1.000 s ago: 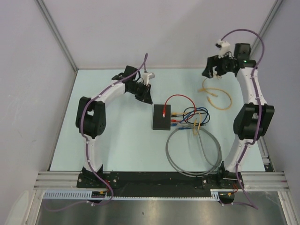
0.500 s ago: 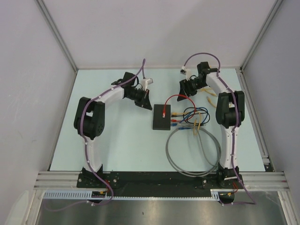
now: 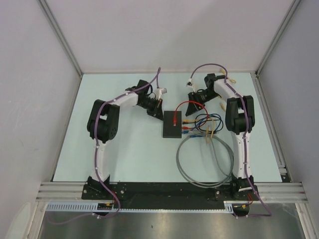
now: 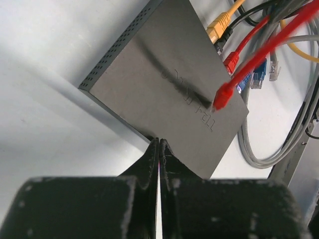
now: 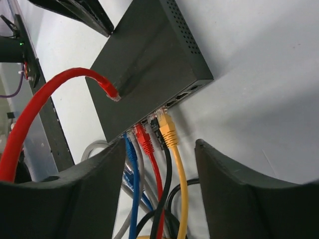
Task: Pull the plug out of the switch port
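Note:
The switch is a flat black box on the pale table, with its sockets facing right. Yellow, black, red and blue plugs sit in its ports. A red cable's loose plug rests on top of the switch. My right gripper is open and astride the plugged cables, a little back from the ports; it also shows in the top view. My left gripper is shut and empty, its tip at the switch's left edge.
A grey cable coil lies in front of the cables, right of the switch. Tangled black and blue cable loops lie by the ports. Enclosure walls stand on three sides. A metal rail runs along the near edge.
My right arm has swung from the far right corner leftward and down to the switch's cables. My left gripper has moved down a little, to the switch's left edge.

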Controlling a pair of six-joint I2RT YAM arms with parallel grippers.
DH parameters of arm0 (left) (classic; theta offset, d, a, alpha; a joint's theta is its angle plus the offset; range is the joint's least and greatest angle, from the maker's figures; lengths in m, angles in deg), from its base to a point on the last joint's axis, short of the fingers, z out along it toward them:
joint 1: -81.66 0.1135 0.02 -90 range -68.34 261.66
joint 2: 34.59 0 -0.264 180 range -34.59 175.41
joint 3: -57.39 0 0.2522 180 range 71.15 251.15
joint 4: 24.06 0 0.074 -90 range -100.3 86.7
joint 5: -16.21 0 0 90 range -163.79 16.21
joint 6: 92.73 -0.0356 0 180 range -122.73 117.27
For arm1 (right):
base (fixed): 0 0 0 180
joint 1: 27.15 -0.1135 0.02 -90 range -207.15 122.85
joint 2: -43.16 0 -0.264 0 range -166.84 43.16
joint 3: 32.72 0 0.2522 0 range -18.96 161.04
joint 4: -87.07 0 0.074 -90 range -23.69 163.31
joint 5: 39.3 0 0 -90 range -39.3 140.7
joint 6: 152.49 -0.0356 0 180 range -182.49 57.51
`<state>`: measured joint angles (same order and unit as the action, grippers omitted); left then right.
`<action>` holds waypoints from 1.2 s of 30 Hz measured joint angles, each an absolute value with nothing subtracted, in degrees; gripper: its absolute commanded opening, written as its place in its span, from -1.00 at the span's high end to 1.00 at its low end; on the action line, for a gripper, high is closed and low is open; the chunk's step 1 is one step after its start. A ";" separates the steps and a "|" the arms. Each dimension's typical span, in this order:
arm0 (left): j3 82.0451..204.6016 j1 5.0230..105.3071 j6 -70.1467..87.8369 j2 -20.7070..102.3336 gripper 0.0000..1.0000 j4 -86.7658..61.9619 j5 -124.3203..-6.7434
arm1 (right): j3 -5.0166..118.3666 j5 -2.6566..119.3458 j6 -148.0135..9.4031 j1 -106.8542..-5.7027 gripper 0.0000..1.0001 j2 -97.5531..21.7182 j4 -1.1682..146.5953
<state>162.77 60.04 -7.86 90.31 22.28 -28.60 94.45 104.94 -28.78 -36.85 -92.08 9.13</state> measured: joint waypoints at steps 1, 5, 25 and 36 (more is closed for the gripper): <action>163.07 60.02 -7.97 90.51 1.00 22.30 -28.82 | 94.42 105.34 -28.73 -36.98 -0.11 -92.69 8.91; 163.53 59.95 -8.67 90.79 1.00 22.72 -29.30 | 94.42 106.67 -27.75 -37.22 0.06 -95.14 7.62; 164.69 59.67 -10.40 90.90 1.00 25.01 -31.64 | 95.12 110.12 -28.19 -38.16 0.81 -100.49 4.32; 165.72 59.23 -11.40 89.61 1.00 24.73 -36.93 | 95.30 110.62 -29.74 -38.86 0.77 -100.82 5.02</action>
<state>165.72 59.23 -11.40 89.61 24.73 -36.93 95.30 110.62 -29.74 -38.86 -100.82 5.02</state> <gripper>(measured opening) 0.003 0.145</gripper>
